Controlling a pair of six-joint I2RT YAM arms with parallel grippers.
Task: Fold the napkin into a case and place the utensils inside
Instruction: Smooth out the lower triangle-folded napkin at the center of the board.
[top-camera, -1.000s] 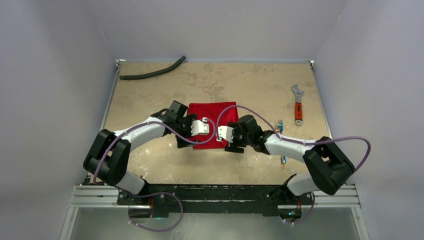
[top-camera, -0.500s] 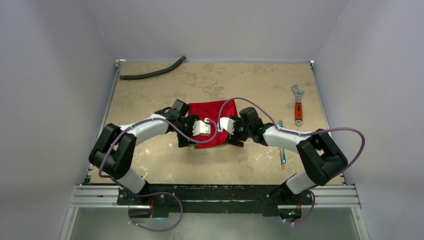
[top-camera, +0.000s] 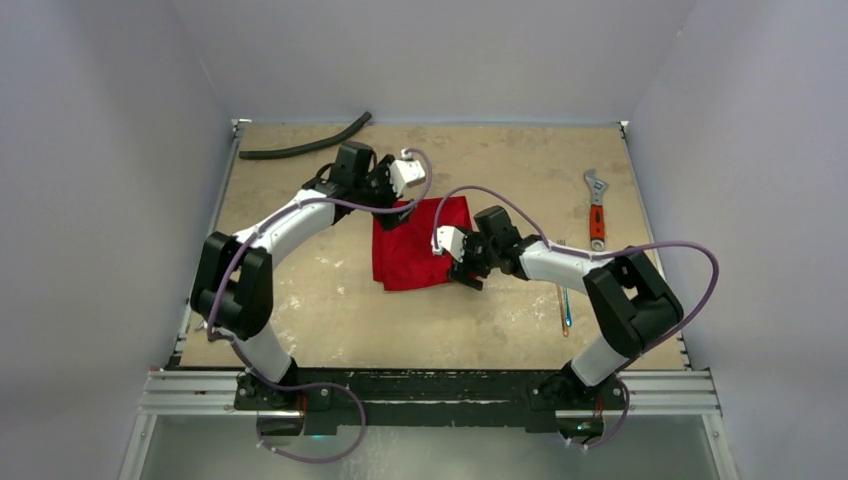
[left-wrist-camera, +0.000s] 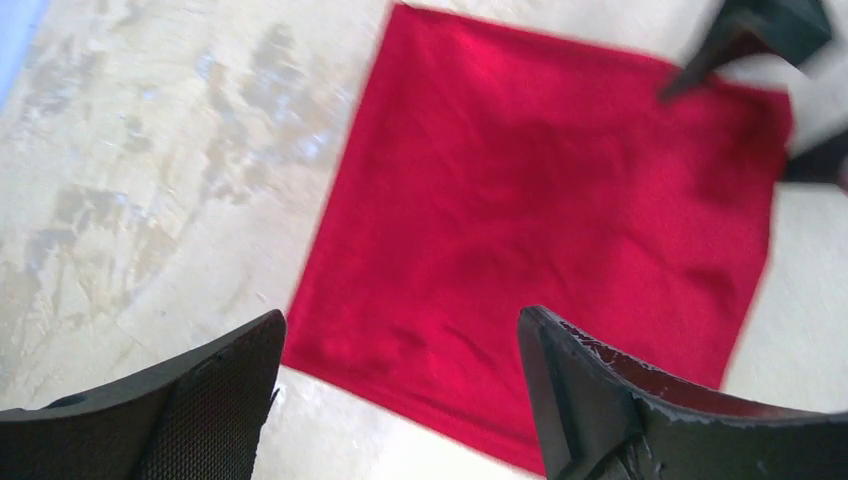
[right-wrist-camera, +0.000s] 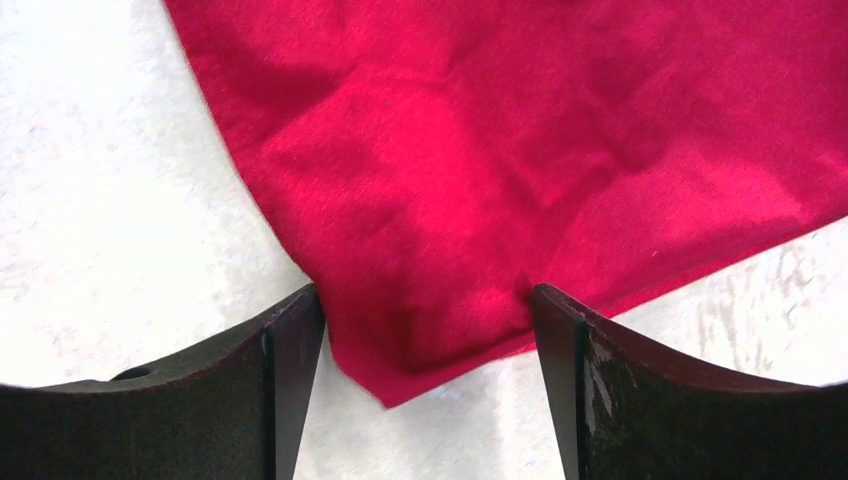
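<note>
So the napkin (top-camera: 418, 245) is lying opened out around the middle of the table (top-camera: 500, 160). It's bright red cloth, roughly square, with a faint sheen and a few soft creases, and it isn't folded narrow yet. My left pincer (left-wrist-camera: 400, 335) is spread wide and hangs over the napkin's far-left corner, pinching nothing. Its fingers (left-wrist-camera: 215, 400) are matte black, one with a fine mesh-textured pad and the other chipped along its edge. My right pincer (right-wrist-camera: 428, 300) is spread too, and its dark smooth fingers straddle the napkin's near-right corner without closing on it. Can't tell if the tips touch the tabletop. The table is beige and mottled, with worn darker patches. The utensils (top-camera: 566, 305) are slim metal pieces with a blue-gold shimmer, on the bare table right of the cloth and partly under my right arm. There's a steel wrench (top-camera: 596, 210) with an orange handle near the right edge, and a black curved hose (top-camera: 305, 140) at the far left.
</note>
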